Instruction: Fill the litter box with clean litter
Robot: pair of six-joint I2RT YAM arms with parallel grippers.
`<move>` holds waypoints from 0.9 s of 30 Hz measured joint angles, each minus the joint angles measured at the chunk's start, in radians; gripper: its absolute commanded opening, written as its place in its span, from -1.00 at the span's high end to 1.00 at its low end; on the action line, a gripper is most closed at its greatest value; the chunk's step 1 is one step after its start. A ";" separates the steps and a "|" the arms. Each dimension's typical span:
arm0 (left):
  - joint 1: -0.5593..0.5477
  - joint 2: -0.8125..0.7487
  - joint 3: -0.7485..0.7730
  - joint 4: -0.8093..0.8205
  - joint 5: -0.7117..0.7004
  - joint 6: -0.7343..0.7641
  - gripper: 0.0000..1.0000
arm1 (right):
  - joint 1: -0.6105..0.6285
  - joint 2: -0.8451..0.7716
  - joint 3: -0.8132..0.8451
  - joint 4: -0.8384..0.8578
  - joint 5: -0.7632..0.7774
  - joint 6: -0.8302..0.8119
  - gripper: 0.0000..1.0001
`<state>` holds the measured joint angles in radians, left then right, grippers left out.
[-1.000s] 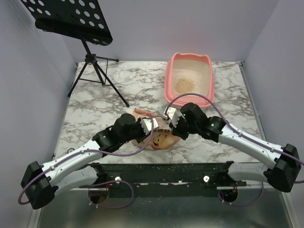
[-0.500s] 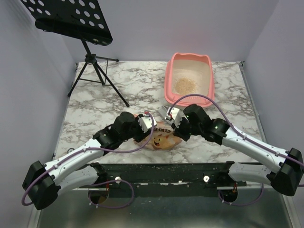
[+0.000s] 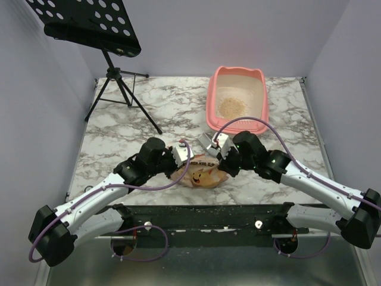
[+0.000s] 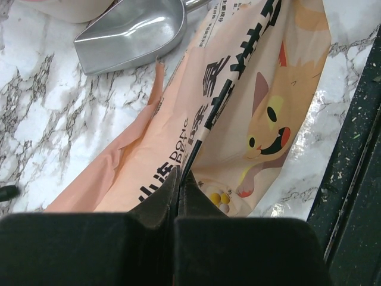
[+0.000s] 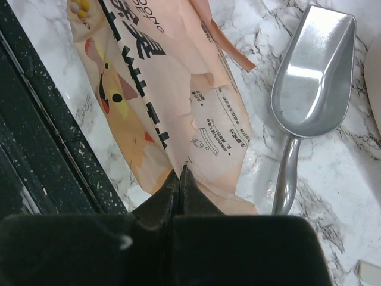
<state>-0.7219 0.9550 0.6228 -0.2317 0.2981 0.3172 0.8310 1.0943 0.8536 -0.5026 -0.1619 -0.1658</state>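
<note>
Top view, litter box (image 3: 212, 113): we find it at the far side of the marble table (image 3: 149, 113), exactly where it stood a second ago.
Top view, clean litter (image 3: 231, 106): a small tan pile inside the box, unchanged.
Top view, bag (image 3: 199, 174): it sits at the near edge between the two grippers, and we now see more of its printed cat face than before.
Top view, arms: both are nearly where they were in the earlier frame.
Left wrist, left gripper (image 4: 180, 177): we see the fingers clenched on a fold of the bag (image 4: 238, 107).
Left wrist, scoop (image 4: 134, 33): it lies on the marble beyond the bag.
Right wrist, right gripper (image 5: 180, 174): the fingers pinch the bag's (image 5: 166, 89) edge.
Right wrist, scoop (image 5: 309, 83): it lies beside the bag, bowl away from us.
</note>
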 measured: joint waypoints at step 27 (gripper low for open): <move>-0.098 0.019 0.023 -0.009 -0.270 -0.173 1.00 | -0.742 -0.032 -0.029 0.037 0.436 0.797 -0.41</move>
<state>-0.8200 0.9741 0.6453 -0.2409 0.0280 0.1440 0.0887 1.0618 0.8242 -0.4656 0.2741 0.6312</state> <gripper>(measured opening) 0.009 0.722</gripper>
